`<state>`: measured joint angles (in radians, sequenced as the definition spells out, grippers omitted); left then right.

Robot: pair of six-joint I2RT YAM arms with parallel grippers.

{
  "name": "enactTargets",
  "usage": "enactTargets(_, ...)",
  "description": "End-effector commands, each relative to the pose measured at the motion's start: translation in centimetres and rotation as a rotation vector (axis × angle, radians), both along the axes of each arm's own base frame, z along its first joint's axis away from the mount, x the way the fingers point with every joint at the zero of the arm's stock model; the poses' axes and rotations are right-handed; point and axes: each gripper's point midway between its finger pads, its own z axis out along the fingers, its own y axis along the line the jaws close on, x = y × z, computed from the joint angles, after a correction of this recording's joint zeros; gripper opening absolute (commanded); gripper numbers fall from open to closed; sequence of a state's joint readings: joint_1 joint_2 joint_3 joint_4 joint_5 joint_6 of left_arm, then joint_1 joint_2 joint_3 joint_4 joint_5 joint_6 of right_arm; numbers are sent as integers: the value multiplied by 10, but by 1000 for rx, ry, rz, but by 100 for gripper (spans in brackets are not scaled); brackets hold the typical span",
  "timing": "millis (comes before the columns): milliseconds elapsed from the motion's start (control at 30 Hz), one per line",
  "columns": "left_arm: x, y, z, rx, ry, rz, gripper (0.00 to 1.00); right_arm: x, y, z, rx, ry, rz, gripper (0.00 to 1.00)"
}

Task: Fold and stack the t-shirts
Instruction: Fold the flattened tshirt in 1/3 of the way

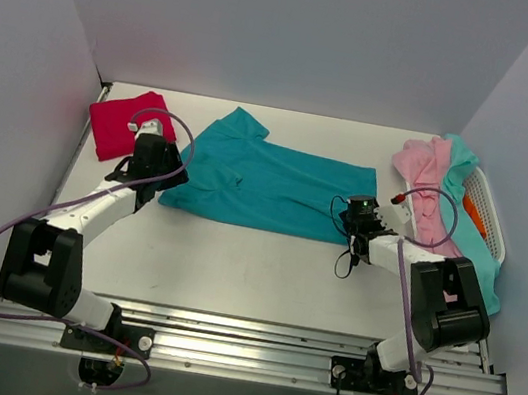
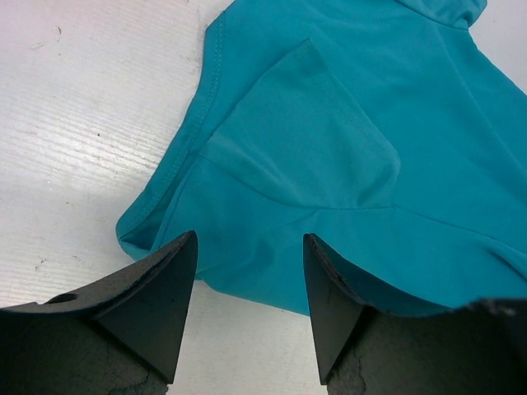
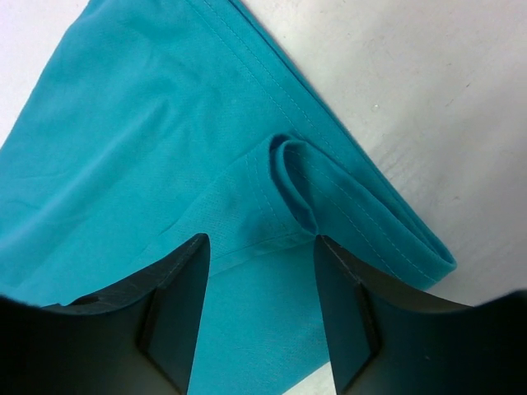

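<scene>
One shirt looks finished, one is in work, and several are waiting. The table (image 1: 231, 273) is carrying everything. In its middle the teal shirt (image 1: 266, 183) is lying flat as a long band from left to right. One sleeve is sticking out at its far left end, so I am judging that it is folded only in part.

At the right edge the basket (image 1: 487, 194) is holding a loose heap. A pink shirt (image 1: 428, 174) is hanging over its left rim, an aqua shirt (image 1: 462, 152) is draping over the far end, and a bit of an orange shirt (image 1: 474, 214) is showing inside. None of these is looking folded. In the far left corner the red shirt (image 1: 119, 123) is sitting as a small neat packet, probably serving as the start of the stack. Nothing is lying on top of it.

The left gripper (image 2: 249, 247) is hovering over the left end of the teal shirt, near the sleeve seam. Its jaws are standing apart, with the cloth edge below the gap and not pinched. The right gripper (image 3: 259, 243) is standing at the near right corner, where the hem (image 3: 296, 177) is curling up into a small roll. Its jaws are also apart, one on each side of this roll, and are not yet clamping it.

Most of the task is therefore waiting to be done: finishing the teal shirt, placing it on the red one, then treating the basket shirts.
</scene>
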<state>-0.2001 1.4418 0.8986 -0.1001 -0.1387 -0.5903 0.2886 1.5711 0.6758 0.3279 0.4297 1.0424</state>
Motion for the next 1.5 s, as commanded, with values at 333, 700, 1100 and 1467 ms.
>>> enactTargets(333,8,2,3,9,-40,7,62,-1,-8,-24,-37,39,-21,32)
enactTargets(700,8,2,4,11,-43,7,62,-1,-8,-25,-35,42,-20,17)
enactTargets(1100,8,1,5,10,-51,5,62,8,-14,-8,-57,29,-40,30)
enactTargets(1467,8,-1,4,4,-50,-4,61,15,-19,-17,-62,40,-50,28)
